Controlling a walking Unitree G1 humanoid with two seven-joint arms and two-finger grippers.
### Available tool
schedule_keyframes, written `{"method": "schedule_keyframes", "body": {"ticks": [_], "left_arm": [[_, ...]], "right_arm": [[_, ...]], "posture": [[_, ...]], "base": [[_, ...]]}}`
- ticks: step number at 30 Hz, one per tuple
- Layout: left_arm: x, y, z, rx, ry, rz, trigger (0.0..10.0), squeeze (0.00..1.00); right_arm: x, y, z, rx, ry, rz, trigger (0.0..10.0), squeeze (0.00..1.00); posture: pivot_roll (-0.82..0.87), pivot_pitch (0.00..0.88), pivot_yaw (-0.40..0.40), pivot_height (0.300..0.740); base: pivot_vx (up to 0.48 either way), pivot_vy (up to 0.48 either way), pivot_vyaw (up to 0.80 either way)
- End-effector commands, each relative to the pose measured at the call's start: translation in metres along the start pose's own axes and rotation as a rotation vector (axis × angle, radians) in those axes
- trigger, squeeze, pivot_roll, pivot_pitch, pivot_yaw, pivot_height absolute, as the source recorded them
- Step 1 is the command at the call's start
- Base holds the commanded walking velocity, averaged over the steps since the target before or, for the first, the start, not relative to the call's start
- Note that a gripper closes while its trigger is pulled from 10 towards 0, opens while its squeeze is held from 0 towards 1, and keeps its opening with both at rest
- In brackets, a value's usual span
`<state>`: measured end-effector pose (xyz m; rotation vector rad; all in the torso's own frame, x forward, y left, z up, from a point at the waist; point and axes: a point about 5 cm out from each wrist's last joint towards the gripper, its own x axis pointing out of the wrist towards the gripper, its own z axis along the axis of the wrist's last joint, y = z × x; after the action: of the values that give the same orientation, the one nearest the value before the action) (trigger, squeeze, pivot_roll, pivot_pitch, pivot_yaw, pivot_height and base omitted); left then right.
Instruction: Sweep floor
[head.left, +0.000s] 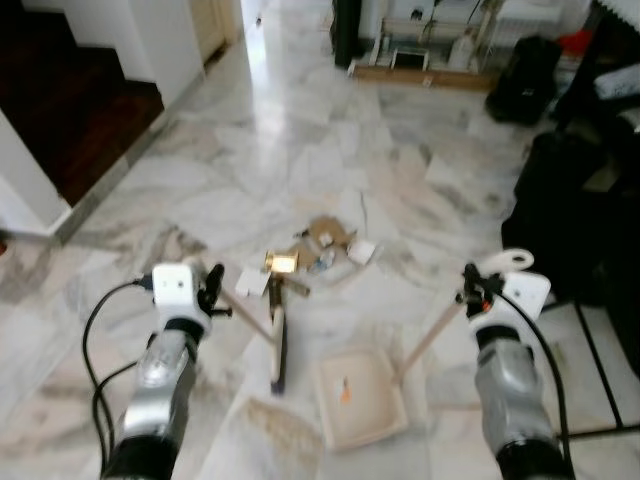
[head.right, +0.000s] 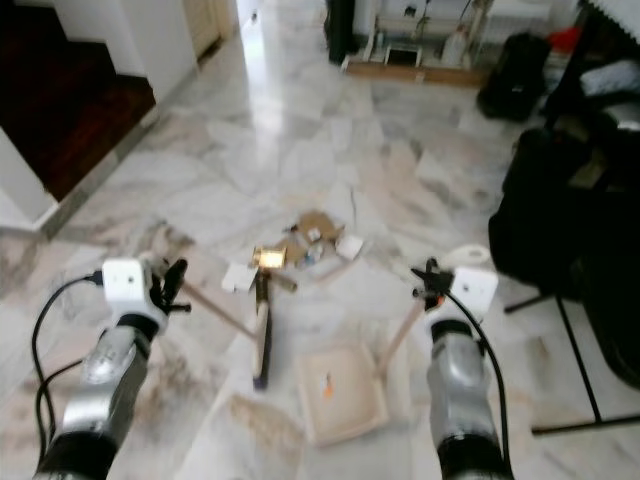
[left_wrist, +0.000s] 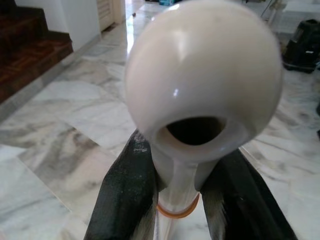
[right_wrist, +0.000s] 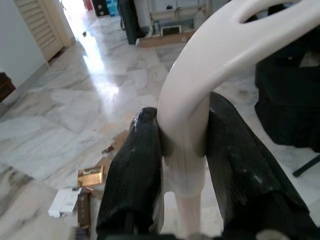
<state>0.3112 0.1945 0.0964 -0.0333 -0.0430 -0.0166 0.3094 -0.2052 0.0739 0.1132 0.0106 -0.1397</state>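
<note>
Marble floor (head.left: 330, 170): one, white with grey and tan veining, glossy, window glare toward 12 o'clock.

Dark bags and black furniture (head.left: 580, 190): several, massed from 2 to 4 o'clock; exact count cannot be told. Black stand legs cross the floor at 4 o'clock.

Dark wooden steps (head.left: 70, 110): several, at 10 o'clock, between white walls.

Low shelf unit (head.left: 430, 55): one, at 1 o'clock, far off, holding pale items too blurred to name.

Dustpan (head.left: 362, 397): one, cream, square tray lying on the floor at 6 o'clock, a small orange speck inside. Its long pale handle (head.left: 432, 338) rises toward 4 o'clock and ends in a looped grip.

Broom (head.left: 277, 350): one, dark head on the floor just left of the dustpan, apart from it; thin pale stick (head.left: 245, 312) slanting up toward 8 o'clock, capped by a rounded cream knob (left_wrist: 202, 80) with a hole.

Litter pile (head.left: 315, 250): at centre, just beyond the broom head. Roughly five to six pieces: one brown cardboard scrap, one shiny gold box (head.left: 281, 263), two or three white packets, some small bits. No writing is legible.

Left gripper (left_wrist: 180, 200): one, fingers (left_wrist: 125, 195) narrowed tight on the broom stick just below the knob, an orange band at the grip.

Right gripper (right_wrist: 185, 180): one, fingers (right_wrist: 135, 175) clamped on the dustpan handle under its loop.
</note>
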Motion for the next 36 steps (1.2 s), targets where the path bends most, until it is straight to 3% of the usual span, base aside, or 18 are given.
{"method": "schedule_keyframes", "body": {"ticks": [1,9,36], "left_arm": [[0.0026,0.0001,0.0106,0.010,-0.046,0.003,10.0,0.00],[0.0023,-0.0001,0.0104,0.000,-0.043,0.003,10.0,0.00],[0.0039,-0.0006,0.0125,0.000,-0.045,-0.014,10.0,0.00]], "right_arm": [[0.0027,-0.0016,0.0103,0.021,-0.049,-0.008,10.0,0.00],[0.0027,-0.0022,0.0103,0.021,-0.051,-0.012,10.0,0.00],[0.0024,-0.0012,0.0091,0.026,-0.046,-0.018,10.0,0.00]], "posture": [[0.03,0.089,0.035,0.740],[0.03,0.089,0.035,0.740],[0.04,0.074,0.044,0.740]], "base": [[0.000,0.000,0.00],[0.000,0.091,0.00],[0.000,0.306,0.00]]}}
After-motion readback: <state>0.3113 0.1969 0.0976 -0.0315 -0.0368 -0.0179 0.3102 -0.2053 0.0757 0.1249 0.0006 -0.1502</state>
